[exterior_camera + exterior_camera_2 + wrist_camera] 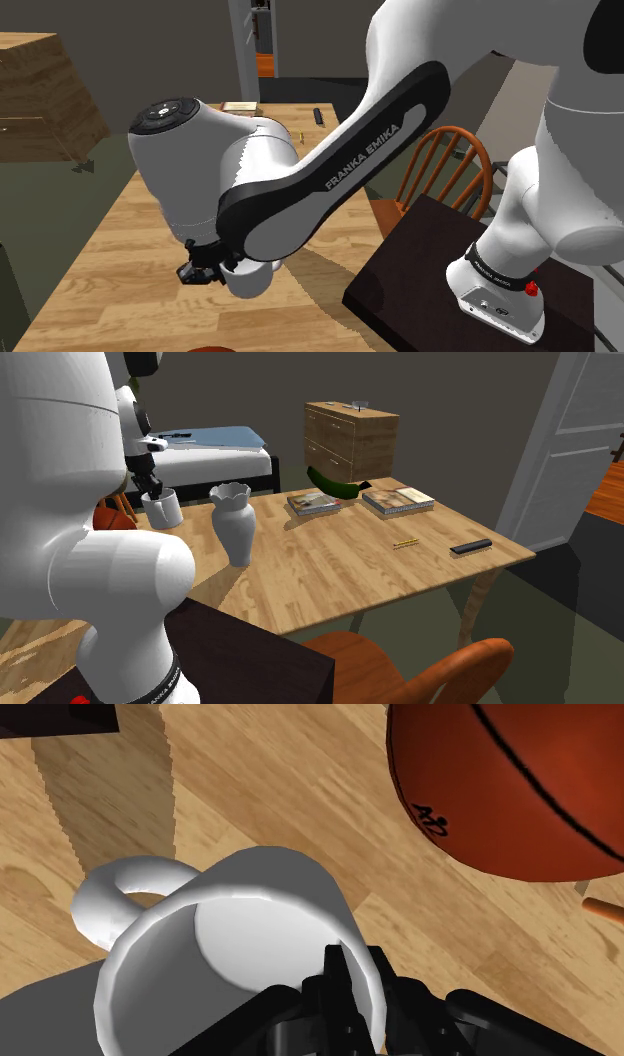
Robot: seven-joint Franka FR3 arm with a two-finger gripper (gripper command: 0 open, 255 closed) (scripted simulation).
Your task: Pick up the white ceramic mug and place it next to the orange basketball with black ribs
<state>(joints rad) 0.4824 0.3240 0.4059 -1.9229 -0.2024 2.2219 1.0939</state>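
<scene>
One claw (360, 980) gripping mug (250, 894), wrist view adds basketball (520, 784)

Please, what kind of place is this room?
Probably a bedroom in a house: a bed stands at the back, a wooden dresser near it, and a wooden table with a chair.

Mug (240, 934): plain white, grey shading inside. Basketball (510, 784): deep orange-red, thin black ribs, small black print. Gripper (345, 989): all black. Table (330, 567): light wood, grain streaks. Vase (233, 522): white. Arm (260, 150): white w/ black band, white lettering. Chair (450, 165): orange-brown. Remote (471, 546): black.
</scene>
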